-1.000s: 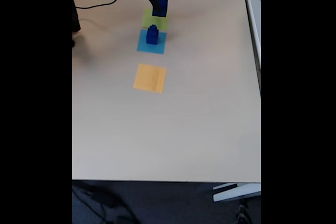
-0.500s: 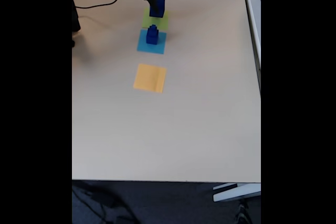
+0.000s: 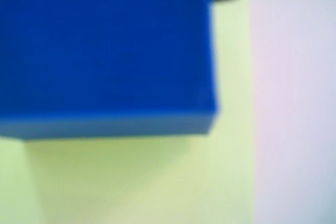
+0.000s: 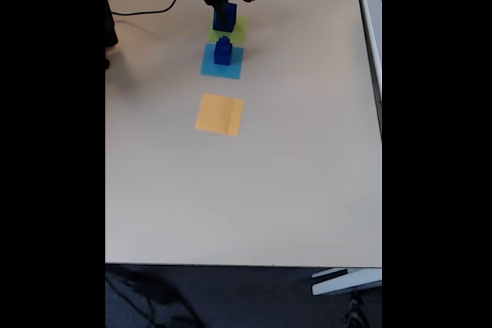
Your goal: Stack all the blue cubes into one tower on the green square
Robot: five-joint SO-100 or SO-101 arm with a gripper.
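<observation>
I am holding the big blue cube [image 4: 224, 16] in my jaws [image 4: 224, 7], right over the green square [image 4: 234, 32]. In the wrist view the cube [image 3: 105, 45] is very close and fuzzy, with the green square [image 3: 157, 182] under it and the pale tabletop [image 3: 294, 103] off to the right. I think I am about to set it down.

In the fixed view, two smaller blue cubes [image 4: 223, 51] sit stacked on the light-blue square [image 4: 221, 62], just beside the green one. They are not on the green square yet.

What could go wrong? The cube sits toward the far end of the green square, so it might land partly off the edge. If it lands crooked, the tower on top could tip later. My arm is also near the little stack, so a swing could knock it over.

I cannot tell if the cube touches the paper yet. My jaws are small and dark in the fixed view, so their grip is hard to see.
</observation>
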